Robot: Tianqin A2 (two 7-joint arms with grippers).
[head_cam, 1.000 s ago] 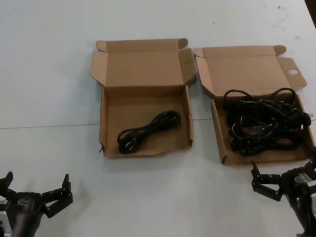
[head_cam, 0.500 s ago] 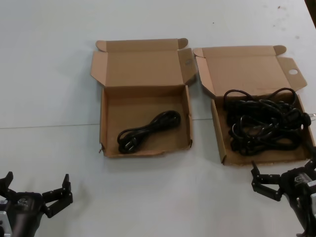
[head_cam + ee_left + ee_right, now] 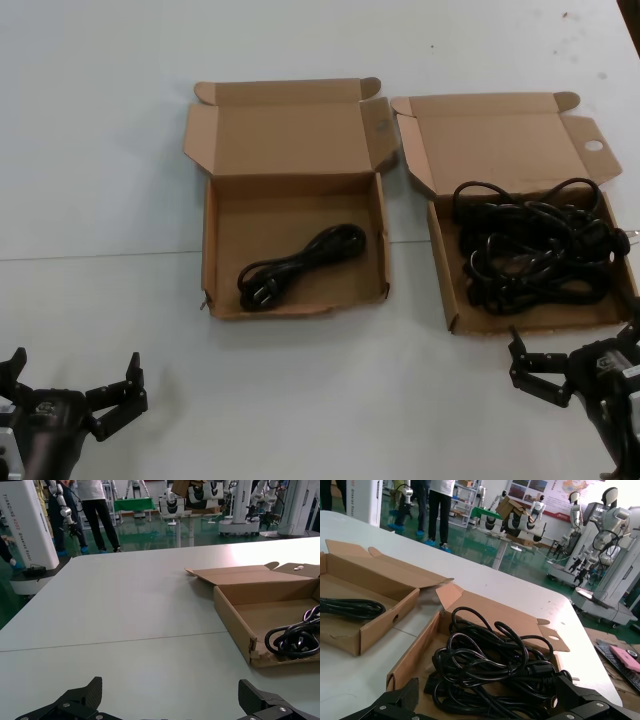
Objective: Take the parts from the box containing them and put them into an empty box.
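The box with the round-holed flap (image 3: 500, 135) lies at the right and holds a tangled pile of several black cables (image 3: 530, 255). The box with the ragged front wall (image 3: 290, 308) lies left of it and holds one looped cable (image 3: 300, 265). My right gripper (image 3: 575, 332) is open and empty, just in front of the full box's front wall. In the right wrist view the pile (image 3: 490, 665) lies beyond the open gripper (image 3: 487, 690). My left gripper (image 3: 75, 365) is open and empty, low over the table at the near left. It is well short of the ragged box (image 3: 235, 625) and its cable (image 3: 295, 637).
Both boxes lie open on a white table (image 3: 300, 400) with their lids folded back. A seam line (image 3: 100, 255) crosses the table. Beyond the table's far edge are a green floor, people and other robots (image 3: 95, 505).
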